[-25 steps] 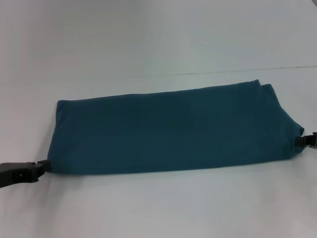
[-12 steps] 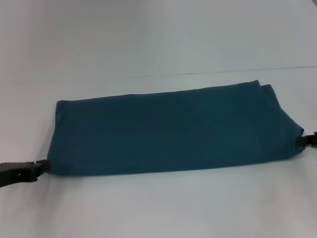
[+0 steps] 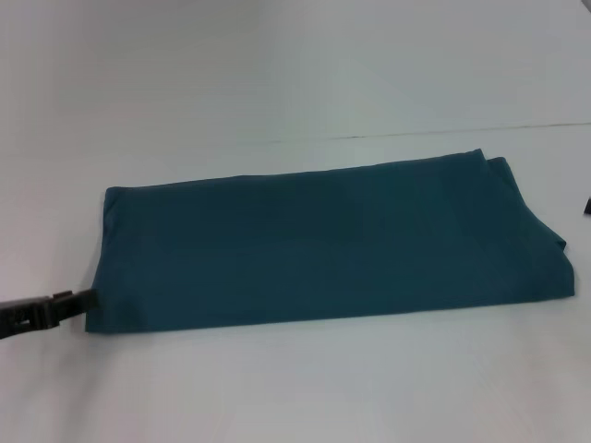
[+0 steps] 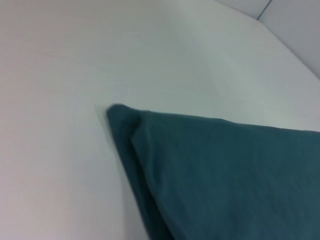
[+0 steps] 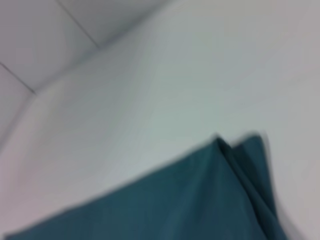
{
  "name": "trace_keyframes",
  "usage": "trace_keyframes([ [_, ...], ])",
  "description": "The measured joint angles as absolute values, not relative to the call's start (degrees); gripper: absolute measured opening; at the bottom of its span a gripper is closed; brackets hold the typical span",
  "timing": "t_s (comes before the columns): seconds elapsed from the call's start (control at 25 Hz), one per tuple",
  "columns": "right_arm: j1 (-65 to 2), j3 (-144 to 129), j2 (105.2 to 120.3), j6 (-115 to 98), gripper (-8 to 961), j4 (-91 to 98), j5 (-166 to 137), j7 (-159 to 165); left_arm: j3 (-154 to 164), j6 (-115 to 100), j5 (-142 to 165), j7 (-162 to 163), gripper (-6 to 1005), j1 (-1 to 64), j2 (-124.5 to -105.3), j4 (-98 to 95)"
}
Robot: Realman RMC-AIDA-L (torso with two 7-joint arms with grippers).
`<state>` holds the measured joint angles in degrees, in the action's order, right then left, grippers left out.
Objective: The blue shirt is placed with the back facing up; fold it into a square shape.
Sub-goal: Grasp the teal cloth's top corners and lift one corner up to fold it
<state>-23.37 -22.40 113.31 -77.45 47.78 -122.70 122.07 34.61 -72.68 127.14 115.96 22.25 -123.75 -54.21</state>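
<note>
The dark teal-blue soft knit shirt (image 3: 323,242) lies flat on the pale tabletop (image 3: 295,74) as a long folded band, plain side up; my left pincer (image 3: 81,301) sits low at its near left corner, whether gripping I cannot tell; my right pincer (image 3: 587,206) barely shows at the right edge, apart from the cloth.

Work surface (image 3: 295,55): plain white, matte, fills the whole head view. A thin dark seam line (image 3: 462,130) crosses it on the far side, running roughly straight toward the robot's right edge of the view. Left wrist view shows the same white surface with a seam (image 4: 264,10) at one corner. Right wrist view shows two converging seams (image 5: 75,22).
</note>
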Motion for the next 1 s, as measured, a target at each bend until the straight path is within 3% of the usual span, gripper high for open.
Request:
trace_keyframes([
  [0.28, -25.00, -24.09, 111.00, -81.52, 477, 46.89, -118.30, 120.19, 33.60, -80.01, 127.88, 123.73, 481, 22.24, -122.80, -54.65],
  [0.52, -28.06, -27.52, 111.29, -80.68, 613, 46.85, -118.70, 120.20, 30.89, -84.60, 129.69, 128.05, 688, 22.22, -122.13, -54.53],
  [0.68, -30.04, -27.71, 111.52, -80.52, 794, 46.91, -118.86, 120.21, 30.58, -85.77, 131.05, 130.40, 809, 22.42, -121.97, -53.75],
  [0.92, -31.62, -27.85, 111.49, -80.84, 922, 47.40, -118.76, 120.14, 30.79, -84.97, 133.57, 133.35, 812, 23.94, -121.77, -51.95],
  [1.0, -31.95, -27.86, 111.41, -80.94, 923, 47.45, -118.72, 120.15, 30.81, -84.28, 134.31, 133.90, 813, 24.88, -121.41, -50.68],
])
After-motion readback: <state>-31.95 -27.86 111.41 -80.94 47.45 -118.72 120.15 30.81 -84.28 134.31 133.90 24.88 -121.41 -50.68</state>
